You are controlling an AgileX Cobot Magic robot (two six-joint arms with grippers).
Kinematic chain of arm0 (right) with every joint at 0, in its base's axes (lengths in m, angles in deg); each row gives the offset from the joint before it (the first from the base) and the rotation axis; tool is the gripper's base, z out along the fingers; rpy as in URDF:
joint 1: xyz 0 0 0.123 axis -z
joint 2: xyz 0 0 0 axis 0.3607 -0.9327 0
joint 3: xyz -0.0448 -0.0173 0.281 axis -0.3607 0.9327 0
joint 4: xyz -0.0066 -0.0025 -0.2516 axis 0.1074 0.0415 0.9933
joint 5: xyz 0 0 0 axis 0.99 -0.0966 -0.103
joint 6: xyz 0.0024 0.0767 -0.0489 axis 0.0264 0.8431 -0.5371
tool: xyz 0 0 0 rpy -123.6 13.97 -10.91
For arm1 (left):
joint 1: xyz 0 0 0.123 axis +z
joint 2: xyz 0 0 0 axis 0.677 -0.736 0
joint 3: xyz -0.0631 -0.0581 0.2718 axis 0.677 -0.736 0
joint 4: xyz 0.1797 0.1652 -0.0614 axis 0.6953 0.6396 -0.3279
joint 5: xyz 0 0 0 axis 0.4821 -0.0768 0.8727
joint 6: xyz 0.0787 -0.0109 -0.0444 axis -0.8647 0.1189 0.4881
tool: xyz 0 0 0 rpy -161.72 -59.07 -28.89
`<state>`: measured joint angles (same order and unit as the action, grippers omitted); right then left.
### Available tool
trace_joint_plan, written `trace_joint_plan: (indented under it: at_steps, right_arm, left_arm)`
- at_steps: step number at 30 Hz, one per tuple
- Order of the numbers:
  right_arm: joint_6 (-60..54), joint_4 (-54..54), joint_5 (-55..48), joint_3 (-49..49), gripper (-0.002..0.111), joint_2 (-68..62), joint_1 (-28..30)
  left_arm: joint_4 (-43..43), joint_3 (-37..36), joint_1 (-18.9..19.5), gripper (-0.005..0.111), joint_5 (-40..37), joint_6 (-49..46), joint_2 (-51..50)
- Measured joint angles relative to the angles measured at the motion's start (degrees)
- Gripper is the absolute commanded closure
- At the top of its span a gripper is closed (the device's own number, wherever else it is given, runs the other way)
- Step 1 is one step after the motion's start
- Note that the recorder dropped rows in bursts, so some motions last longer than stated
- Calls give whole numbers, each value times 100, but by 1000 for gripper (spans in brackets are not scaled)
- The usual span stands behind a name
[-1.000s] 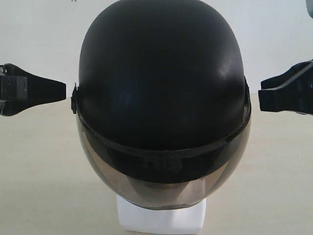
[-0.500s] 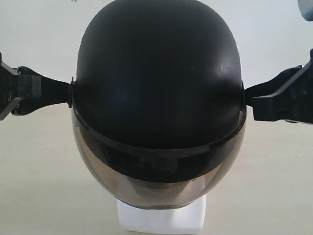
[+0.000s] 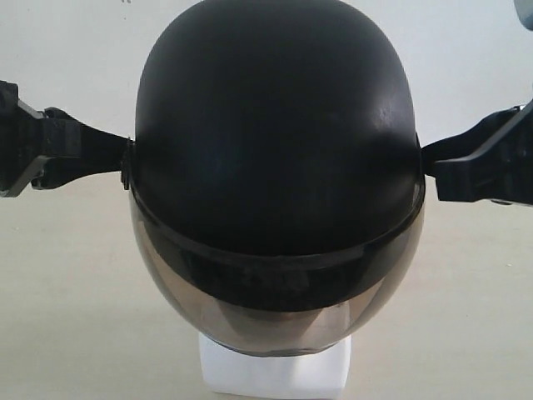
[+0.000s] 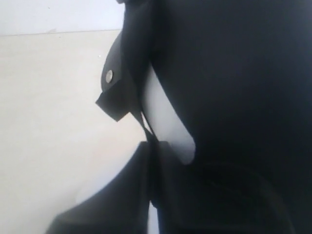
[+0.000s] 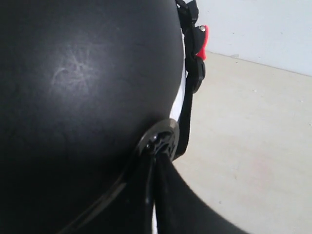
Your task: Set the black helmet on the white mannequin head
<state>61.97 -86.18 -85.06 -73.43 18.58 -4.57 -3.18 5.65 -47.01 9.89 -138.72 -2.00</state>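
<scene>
Both pairs of jaws are seen closed, with nothing gripped between them. The left gripper [image 3: 123, 155] is pressed tip-first against one side of the black helmet [image 3: 275, 142], and the right gripper [image 3: 426, 158] is pressed against the opposite side, at the round pivot disc [image 5: 158, 139] of the visor, so the shell is pinched between the two arms rather than held by either one. The helmet is shown from the front, filling most of the exterior view, with its smoky visor [image 3: 275, 321] lowered. It is placed over the white mannequin head [image 3: 275, 371], of which only the blocky neck base is visible beneath the visor; slivers of white are also glimpsed inside the rim in the wrist views. A loose strap with a metal snap [image 4: 109, 76] and a red-tabbed buckle [image 5: 202, 36] are seen hanging at the sides. The placement is judged essentially done; letting go and drawing the arms clear of the pale table [image 3: 75, 317] is judged to be left.
</scene>
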Motion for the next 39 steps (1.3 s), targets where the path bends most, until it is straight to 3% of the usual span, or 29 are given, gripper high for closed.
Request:
trace_joint_plan:
  at_steps: [25,39]
  right_arm:
    - [-127,-396,-311,0,109,0,0]
    - [-192,-443,-311,-5,109,238,0]
  left_arm:
    - [-96,404,30,102,31,-235,-461]
    - [1179,404,30,102,-153,284,7]
